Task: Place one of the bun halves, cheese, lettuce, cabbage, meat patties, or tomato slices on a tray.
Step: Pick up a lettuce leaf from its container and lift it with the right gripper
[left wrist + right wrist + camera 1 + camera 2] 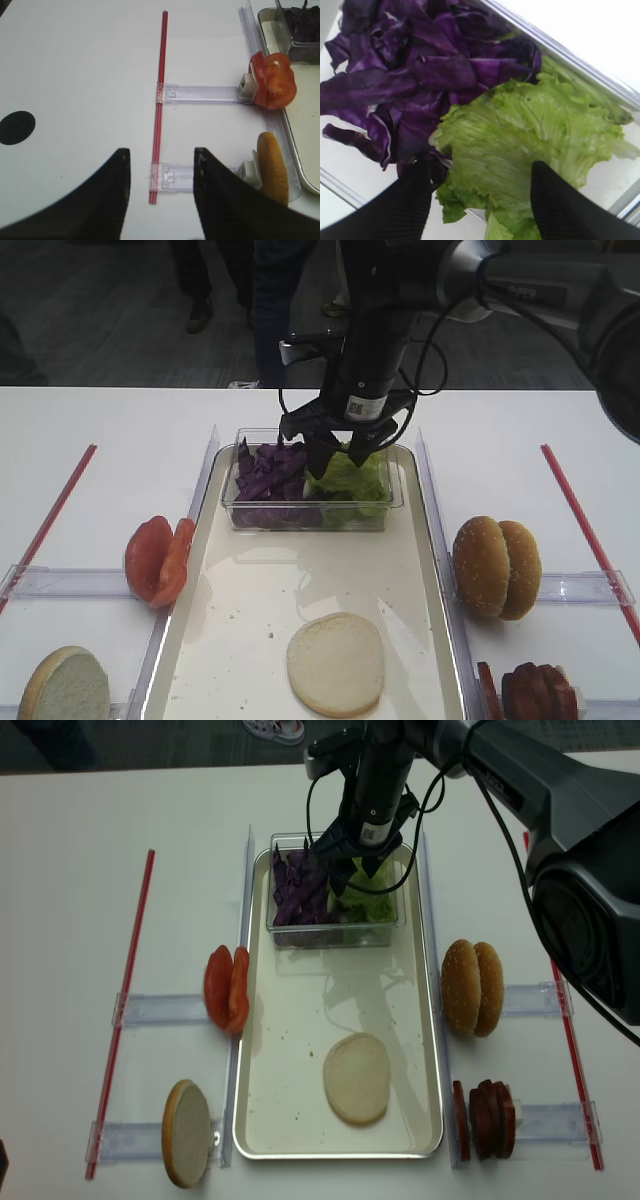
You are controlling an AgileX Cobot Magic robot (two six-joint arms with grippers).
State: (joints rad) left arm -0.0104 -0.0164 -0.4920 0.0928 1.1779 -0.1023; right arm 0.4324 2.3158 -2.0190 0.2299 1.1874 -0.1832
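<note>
Table (110,430) carries a long tray (420,570) with one bun half (336,662) lying cut face up near its front end. Clear tub (310,515) at the tray's far end holds cabbage (268,472) on the left and lettuce (530,135) on the right. Right gripper (480,200) hangs over the tub, jaws spread wide, astride the lettuce edge, nothing held. Left gripper (160,195) hovers over bare table, jaws apart, empty. Tomato slices (158,558) stand beside the tray's left edge.
</note>
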